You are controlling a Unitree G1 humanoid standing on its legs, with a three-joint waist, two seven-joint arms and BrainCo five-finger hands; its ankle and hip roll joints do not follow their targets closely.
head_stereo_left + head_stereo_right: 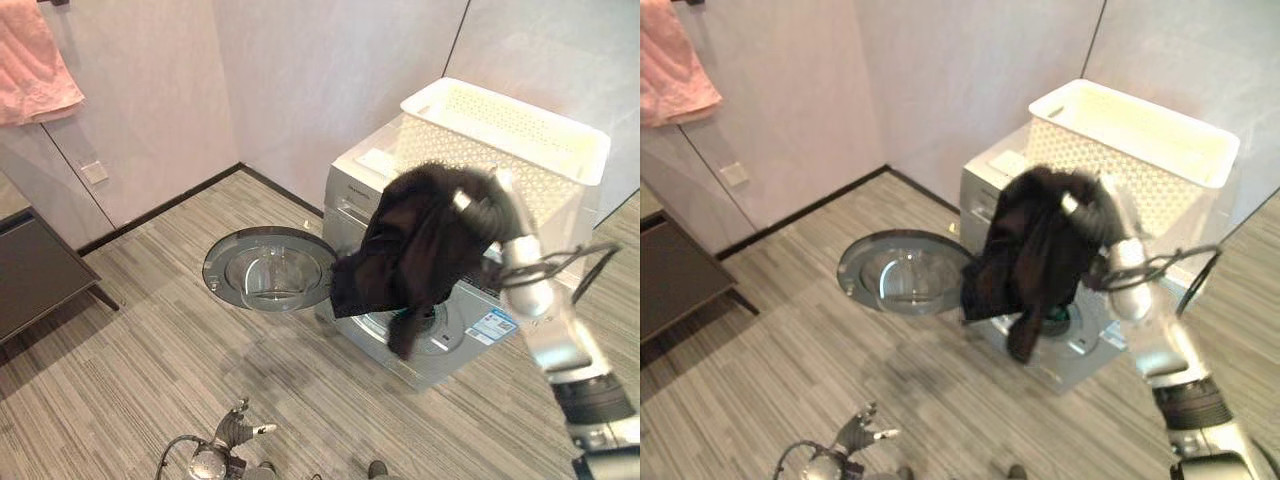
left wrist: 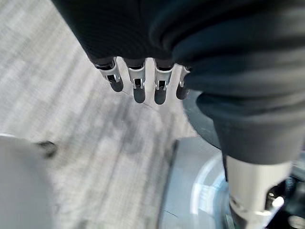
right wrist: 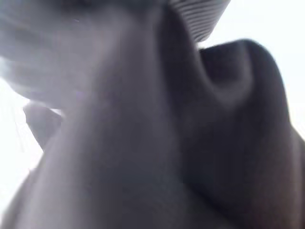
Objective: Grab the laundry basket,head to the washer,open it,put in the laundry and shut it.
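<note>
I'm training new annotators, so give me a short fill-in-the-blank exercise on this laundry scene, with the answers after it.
1. The white laundry basket sits on top of the ____.
2. The washer door is swung ____.
3. The dark garment hangs from the robot's ____ hand, in front of the washer's opening.
4. A ____ towel hangs on the wall to the robot's left.

Missing words: washer; open; right; pink
</note>
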